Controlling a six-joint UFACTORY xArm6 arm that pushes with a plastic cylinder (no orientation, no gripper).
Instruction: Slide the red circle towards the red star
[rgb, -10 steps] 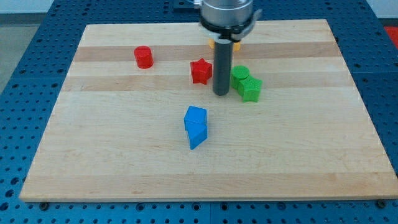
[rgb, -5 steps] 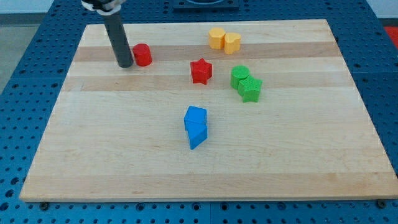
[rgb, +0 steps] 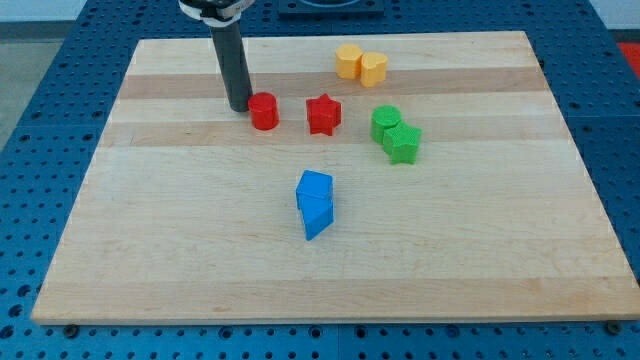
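The red circle (rgb: 264, 111) sits on the wooden board, left of the red star (rgb: 323, 115), with a short gap of bare wood between them. My tip (rgb: 240, 107) is at the circle's upper left side, touching or nearly touching it. The dark rod rises from there to the view's top.
Two yellow blocks (rgb: 360, 64) sit side by side near the board's top edge. A green circle (rgb: 386, 122) and a green star (rgb: 403, 143) touch each other right of the red star. Two blue blocks (rgb: 314, 203) sit together near the board's middle.
My tip moved right and slightly down, pushing the red circle from the board's upper left to close beside the red star. The other blocks have not moved.
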